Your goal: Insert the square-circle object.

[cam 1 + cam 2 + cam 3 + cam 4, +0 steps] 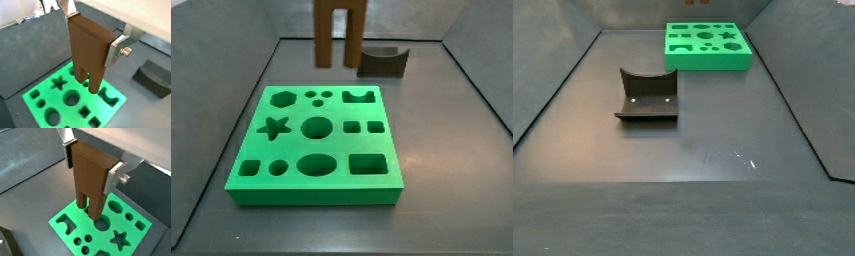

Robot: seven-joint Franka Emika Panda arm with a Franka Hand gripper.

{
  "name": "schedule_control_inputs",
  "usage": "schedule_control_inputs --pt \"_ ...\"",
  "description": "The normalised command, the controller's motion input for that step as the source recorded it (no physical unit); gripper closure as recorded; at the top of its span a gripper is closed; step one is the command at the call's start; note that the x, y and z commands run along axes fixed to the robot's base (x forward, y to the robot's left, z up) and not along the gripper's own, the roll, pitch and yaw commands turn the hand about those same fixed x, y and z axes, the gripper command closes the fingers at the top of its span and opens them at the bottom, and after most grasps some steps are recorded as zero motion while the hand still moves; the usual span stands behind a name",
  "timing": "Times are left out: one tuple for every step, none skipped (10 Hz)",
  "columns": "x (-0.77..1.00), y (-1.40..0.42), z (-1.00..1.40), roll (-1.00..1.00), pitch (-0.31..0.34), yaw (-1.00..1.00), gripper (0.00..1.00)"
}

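My gripper [93, 34] is shut on a tall brown piece [88, 45] with two prongs at its lower end, also seen in a wrist view [90, 175]. The silver fingers [115, 177] clamp its upper end on both sides. The piece hangs upright, prongs down, above the green block [33, 92] with several shaped holes. In a side view the piece [339, 30] shows above the block's far edge [338, 145], with the gripper out of frame. In a side view the block [707, 60] and just the tips of the prongs show; the rest of the piece and the gripper are out of view there.
The dark fixture [647, 97] stands on the grey floor beside the block, also seen in a side view [382, 62] and a wrist view [155, 77]. Grey walls enclose the floor.
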Motion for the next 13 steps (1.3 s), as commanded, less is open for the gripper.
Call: schedule_control_inputs --pt "-0.19 -0.79 -0.86 0.10 -0.130 0.00 1.00" --pt "-0.07 -0.72 -0.84 0.09 -0.091 0.00 1.00" --pt "-0.05 -0.58 -0.84 0.09 -0.067 0.00 1.00" --pt "-0.15 -0.59 -0.85 0.11 -0.093 0.00 1.00" --pt "-0.27 -0.66 -0.88 0.14 -0.114 0.07 1.00" --pt "-0.40 -0.55 -0.63 0.00 -0.060 0.11 1.00" --pt "-0.56 -0.27 -0.11 -0.04 -0.099 0.04 1.00" --pt "-0.57 -0.24 0.00 -0.05 -0.134 0.03 1.00" --pt "-0.57 -0.24 -0.07 -0.05 -0.140 0.08 1.00" --pt "-0.53 -0.28 -0.06 -0.06 -0.151 0.11 1.00" --pt "-0.50 -0.22 -0.10 -0.07 -0.149 0.11 1.00" --pt "-0.46 -0.13 -0.26 -0.06 -0.124 0.12 1.00" --pt "-0.47 -0.01 -0.25 -0.10 -0.119 0.11 1.00"
